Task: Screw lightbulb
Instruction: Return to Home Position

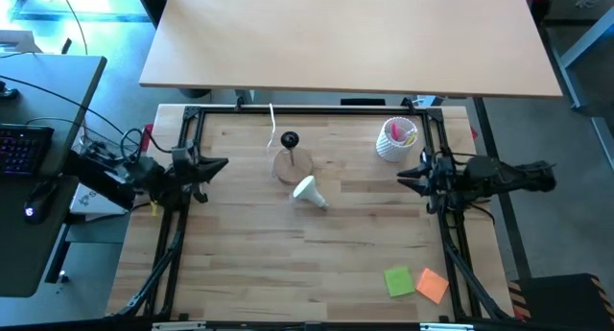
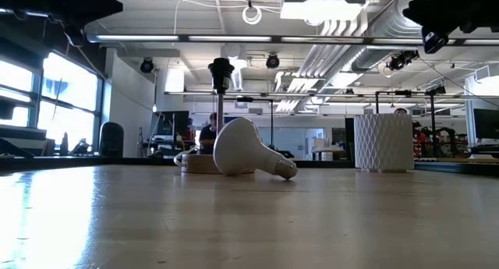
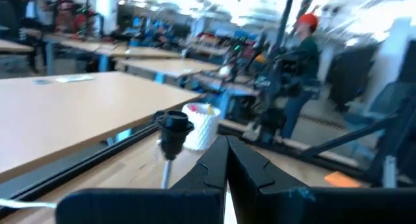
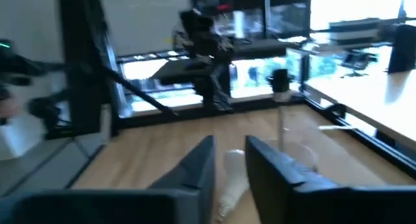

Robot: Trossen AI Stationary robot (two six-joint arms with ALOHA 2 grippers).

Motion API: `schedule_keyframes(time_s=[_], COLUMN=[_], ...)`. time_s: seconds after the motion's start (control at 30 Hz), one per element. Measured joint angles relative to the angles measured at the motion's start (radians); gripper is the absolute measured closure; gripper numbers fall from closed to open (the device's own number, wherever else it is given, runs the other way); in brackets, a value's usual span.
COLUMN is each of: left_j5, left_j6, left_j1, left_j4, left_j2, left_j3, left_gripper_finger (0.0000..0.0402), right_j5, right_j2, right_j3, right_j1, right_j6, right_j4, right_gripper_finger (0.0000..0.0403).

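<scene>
Lightbulb (image 1: 308,190) lying on its side in the middle of the table (image 1: 240,264), just beside the wooden lamp base (image 1: 293,166), nothing gripping it; left gripper (image 1: 219,165) at the left edge, fingers pressed together, empty; right gripper (image 1: 407,176) at the right edge, fingers slightly parted, empty; white cup (image 1: 396,139) near it; green note (image 1: 399,281) and orange note (image 1: 433,286) side by side, by a near corner

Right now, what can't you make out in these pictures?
Lamp base, low view: mostly hidden behind the lightbulb.
White cup, low view: its wall hides the contents.
Lightbulb, right wrist view: blurred, partly behind the right gripper.
</scene>
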Motion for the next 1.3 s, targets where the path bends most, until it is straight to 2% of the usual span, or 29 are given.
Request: schedule_keyframes(time_s=[0.1,0.17,0.37,0.63,0.83,0.97,1.1,1.23,1.3], left_j5=[0.096,0.175,0.384,0.65,0.694,0.694,0.71,0.666,0.632], left_j6=[0.019,0.019,-0.039,-0.076,-0.029,0.046,0.116,0.109,0.083], left_j1=[0.075,0.128,0.297,0.475,0.51,0.51,0.507,0.507,0.507], left_j4=[0.126,0.187,0.24,0.323,0.295,0.256,0.193,0.158,0.138], left_j2=[-0.04,-0.052,-0.055,-0.05,-0.05,-0.05,-0.05,-0.05,-0.05], left_j3=[-0.096,-0.15,-0.252,-0.318,-0.318,-0.318,-0.318,-0.318,-0.318], left_gripper_finger=[0.0401,0.0402,0.0401,0.0401,0.0401,0.0401,0.0401,0.0401,0.0401], right_j5=[-0.107,-0.179,-0.329,-0.476,-0.477,-0.413,-0.345,-0.254,-0.243], right_j2=[-0.051,-0.079,-0.127,-0.125,-0.117,-0.117,-0.117,-0.094,-0.075], right_j3=[-0.031,-0.053,-0.118,-0.265,-0.296,-0.296,-0.296,-0.296,-0.296], right_j1=[-0.025,-0.044,-0.113,-0.188,-0.209,-0.21,-0.21,-0.21,-0.21], right_j6=[0.012,0.026,0.074,0.149,0.101,0.029,0.003,0.05,0.045], right_j4=[0.005,0.014,0.045,0.269,0.3,0.317,0.257,0.193,0.193], right_gripper_finger=[0.0377,0.0396,0.0393,0.0401,0.0402,0.0402,0.0402,0.0402,0.0402])
